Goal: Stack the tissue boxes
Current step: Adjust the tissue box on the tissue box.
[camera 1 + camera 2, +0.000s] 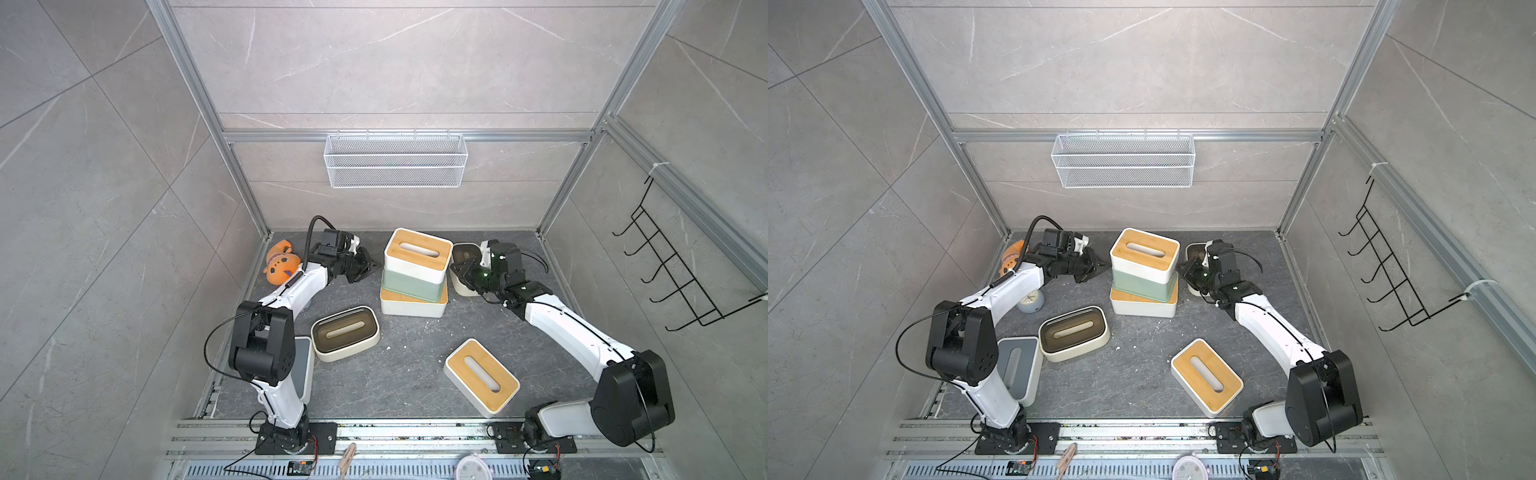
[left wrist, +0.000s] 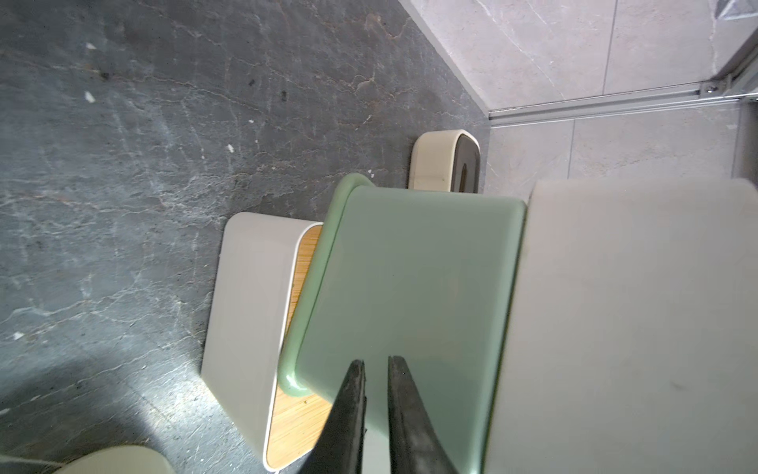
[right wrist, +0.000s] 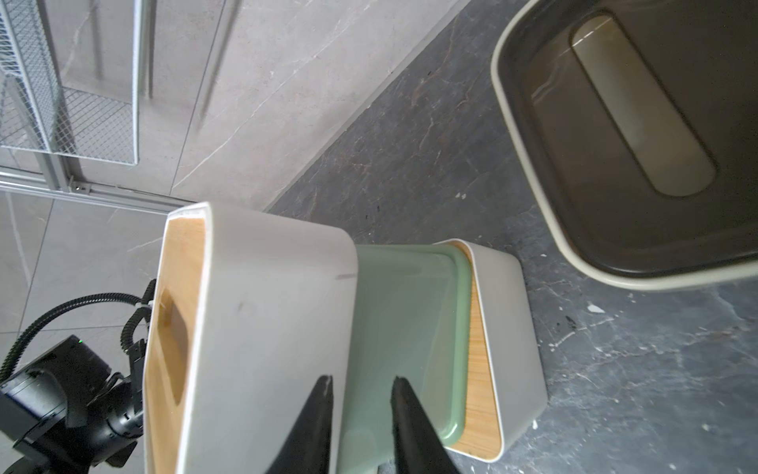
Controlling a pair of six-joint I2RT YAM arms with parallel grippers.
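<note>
We see a stack of three at 12 o'clock on the floor [image 1: 415,386]. A white box with a bamboo lid [image 1: 413,306] is at the bottom. A green box [image 1: 409,286] sits askew on it, so strips of bamboo show. Another bamboo-lidded box [image 1: 417,253] lies on top.

The left gripper [image 2: 375,361] is at the stack's 9 o'clock side, just beside the green wall. Its jaws are drawn almost together, with nothing between them. The right gripper [image 3: 363,379] is at the 3 o'clock side, level with the seam under the top box, its jaws apart and holding nothing.

A cream box [image 1: 461,266] stands at 1 o'clock, partly hidden by the right arm. A second cream box [image 1: 345,338] lies at 8 o'clock, a grey-lidded box [image 1: 1017,370] at 7 o'clock and a third bamboo-lidded box [image 1: 482,376] at 5 o'clock.

We cannot tell through the slots what any of them holds.
</note>
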